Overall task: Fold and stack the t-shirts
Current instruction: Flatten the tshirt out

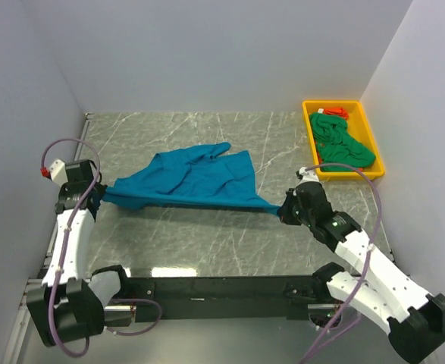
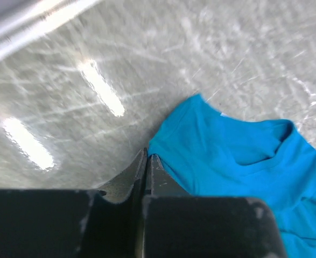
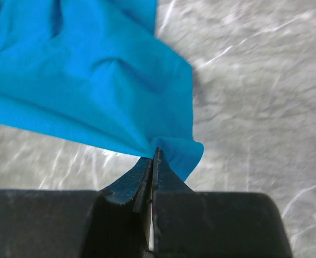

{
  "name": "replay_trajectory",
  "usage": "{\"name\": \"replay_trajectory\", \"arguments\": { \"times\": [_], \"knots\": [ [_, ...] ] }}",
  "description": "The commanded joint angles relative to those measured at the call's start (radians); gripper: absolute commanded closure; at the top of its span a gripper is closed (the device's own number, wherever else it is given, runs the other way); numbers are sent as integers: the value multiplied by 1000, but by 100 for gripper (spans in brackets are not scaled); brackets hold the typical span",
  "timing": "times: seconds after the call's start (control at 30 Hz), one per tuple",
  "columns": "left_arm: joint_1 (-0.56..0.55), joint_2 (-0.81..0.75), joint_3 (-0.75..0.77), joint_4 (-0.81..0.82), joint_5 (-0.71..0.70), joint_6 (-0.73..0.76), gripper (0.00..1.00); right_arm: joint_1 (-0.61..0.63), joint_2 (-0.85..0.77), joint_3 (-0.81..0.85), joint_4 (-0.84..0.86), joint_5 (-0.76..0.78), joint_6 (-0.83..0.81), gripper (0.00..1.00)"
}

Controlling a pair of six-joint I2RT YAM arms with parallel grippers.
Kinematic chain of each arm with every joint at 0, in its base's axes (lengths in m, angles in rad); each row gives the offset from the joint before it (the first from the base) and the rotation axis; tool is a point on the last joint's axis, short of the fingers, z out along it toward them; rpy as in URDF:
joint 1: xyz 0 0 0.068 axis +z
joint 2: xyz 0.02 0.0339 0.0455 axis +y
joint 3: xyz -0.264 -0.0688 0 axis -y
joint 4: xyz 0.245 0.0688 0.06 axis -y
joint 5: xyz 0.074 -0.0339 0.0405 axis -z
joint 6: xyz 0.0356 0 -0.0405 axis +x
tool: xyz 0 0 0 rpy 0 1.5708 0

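Early in the job, by the look of it: nothing folded, nothing stacked.

Across the middle of the top view, on the grey marble-patterned table point(image 1: 207, 243): the teal-blue cloth t-shirt point(image 1: 195, 178), spread out but rumpled. Pulled taut along its lower edge between the two grippers, bunched in loose wrinkles above. No fold line anywhere in it yet.

In the upper right corner, well apart from that shirt: the yellow plastic bin point(image 1: 307, 125), holding the bright green cloth t-shirt point(image 1: 343, 145) in a crumpled heap, not yet taken out.

At the left of the frame: the left gripper point(image 1: 101, 193), closed to a sliver. Judging from the tight cloth running into it, pinching the shirt's left corner. In the left wrist view, shirt edge right against the fingertips, actual bite hard to make out.

Lower right of centre: the right gripper point(image 1: 283, 210), clamped on the shirt's right corner. Plain in the right wrist view, with cloth gathered into the tips.

At the bin's top edge, touching the green heap: the small red-orange cloth piece point(image 1: 337, 112).

Left to do, most likely: flatten and fold the teal shirt, then fetch, fold and stack the two from the bin.
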Motion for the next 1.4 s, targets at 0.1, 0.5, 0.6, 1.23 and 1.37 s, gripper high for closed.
{"name": "replay_trajectory", "arguments": {
  "times": [0.1, 0.5, 0.6, 1.23, 1.37],
  "knots": [
    [17, -124, 62, -45, -118, 114, 99, -14, -131, 28, -145, -137, 7, 94],
    [17, -239, 122, -25, -91, 206, 43, -14, -62, 169, -102, -179, -66, 55],
    [17, -215, 133, 11, 47, 230, 28, -13, 46, 176, -10, -223, -63, 55],
    [-480, 305, 130, 138, 265, 139, 21, 110, 872, 454, 255, -233, -52, 55],
    [-569, 446, 183, 153, 267, 108, 21, 90, 965, 505, 252, -237, -43, 56]
  ]
}}
